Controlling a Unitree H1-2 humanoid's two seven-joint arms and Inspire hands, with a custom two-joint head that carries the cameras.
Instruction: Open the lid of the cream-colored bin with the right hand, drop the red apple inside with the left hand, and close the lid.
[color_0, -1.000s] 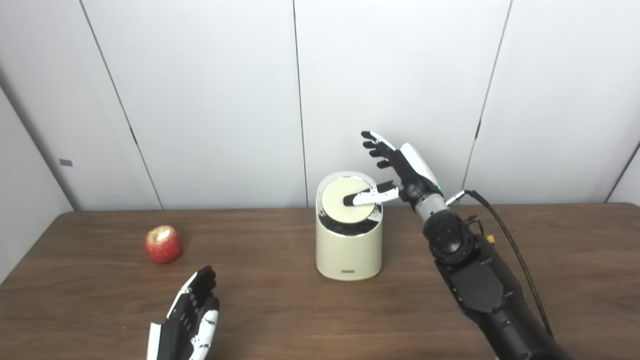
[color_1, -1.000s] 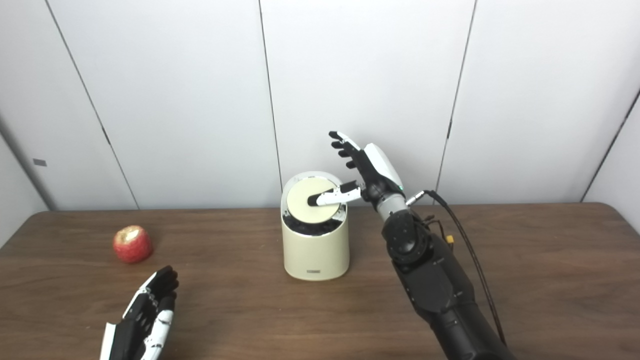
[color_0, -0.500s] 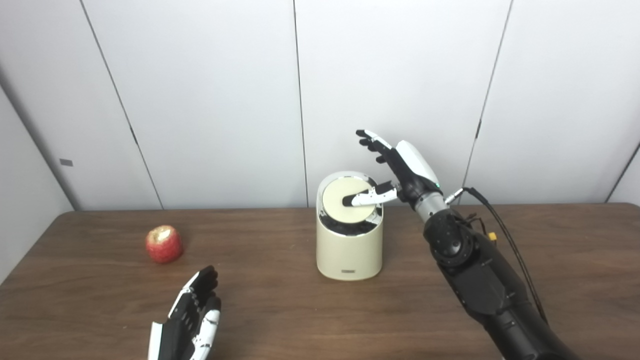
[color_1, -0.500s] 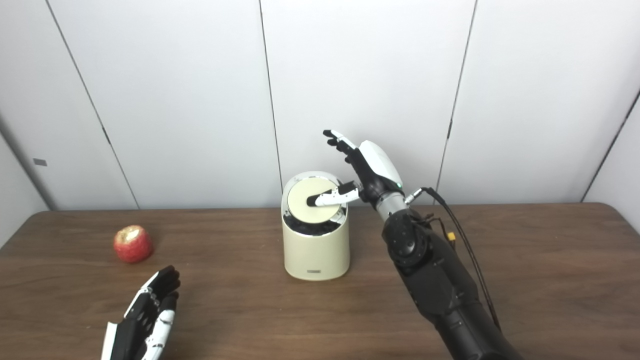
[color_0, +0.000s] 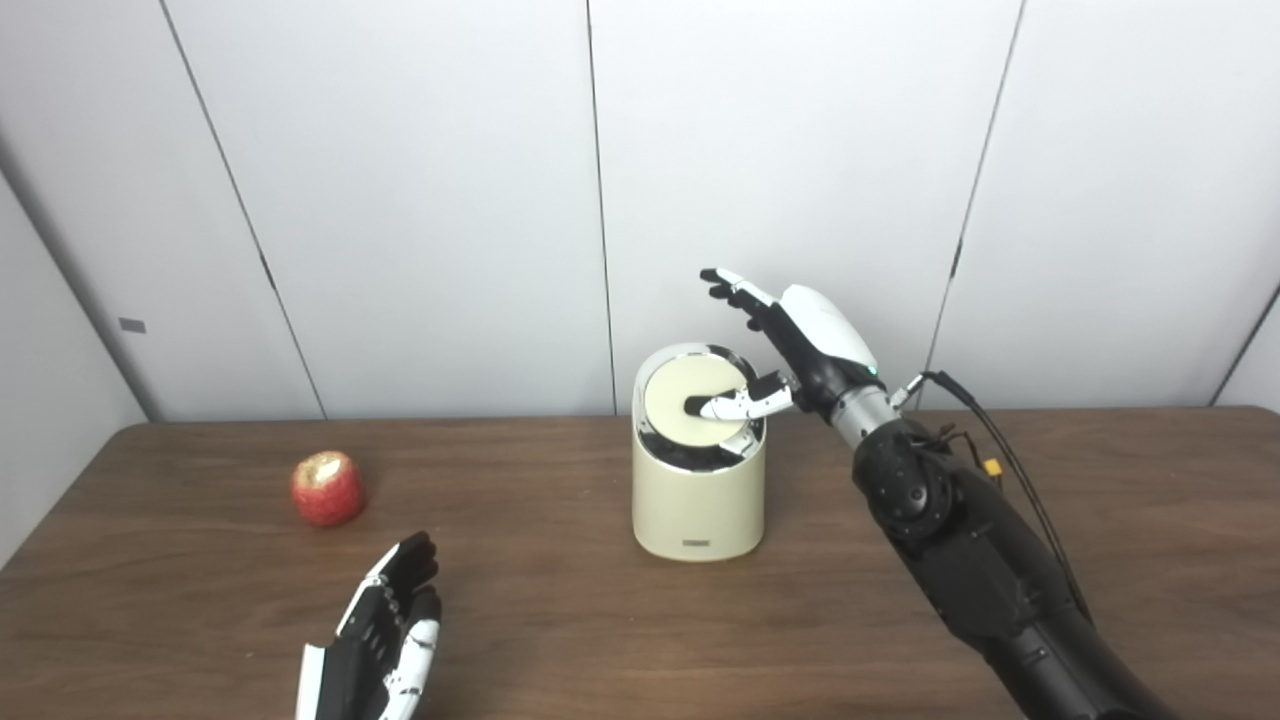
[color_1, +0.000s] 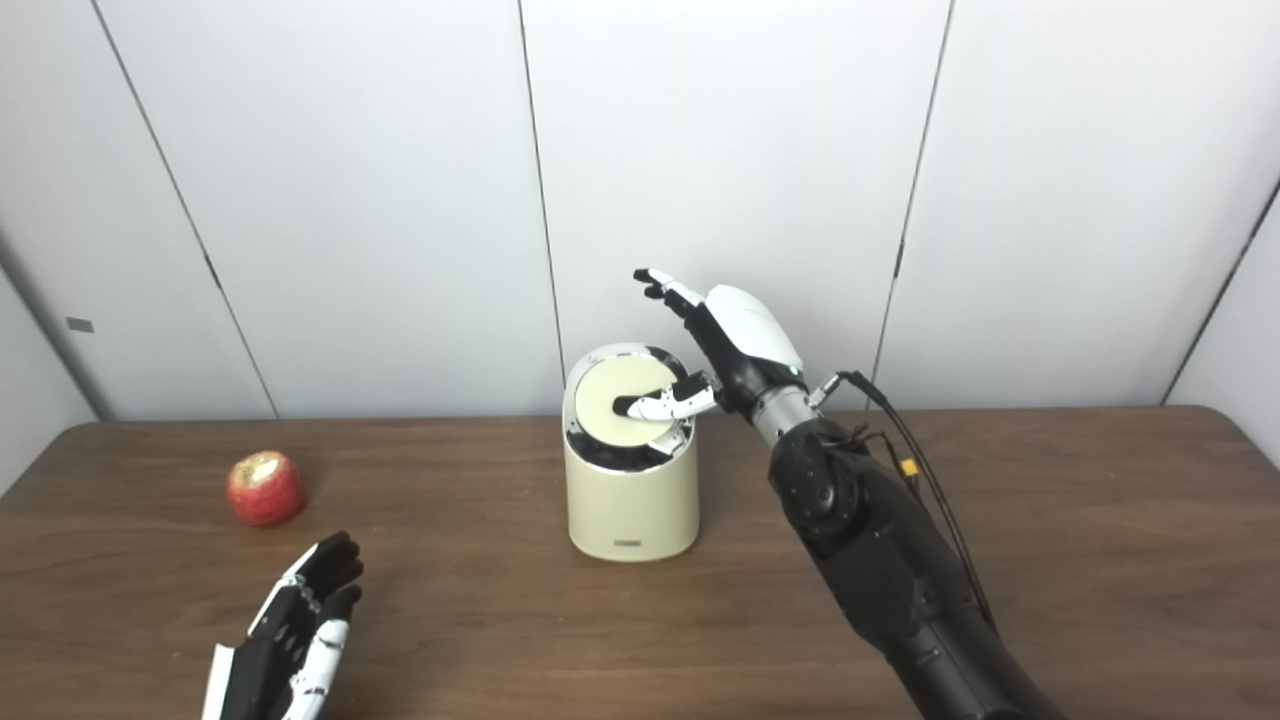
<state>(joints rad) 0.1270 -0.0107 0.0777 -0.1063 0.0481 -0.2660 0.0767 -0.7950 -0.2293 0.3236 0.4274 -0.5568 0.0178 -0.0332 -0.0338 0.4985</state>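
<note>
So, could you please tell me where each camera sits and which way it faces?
Left eye view: on the head, looking down over the table at the cream-colored bin; both arms show.
Right eye view: beside it, offset right, facing alike; left hand and right hand show.
Shared: red apple, lid, white wall.

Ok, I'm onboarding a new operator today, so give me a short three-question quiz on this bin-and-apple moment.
1. True or false: the red apple is already inside the cream-colored bin.
2. Which part of the right hand touches the lid: A) its thumb, B) its upper fingers, C) none?
3. Fill in: the left hand is held open above the ____, holding nothing.

Key
1. False: it sits on the table, left of the bin.
2. A: the thumb presses on the lid, which is still shut; the other fingers are spread above.
3. table
</note>
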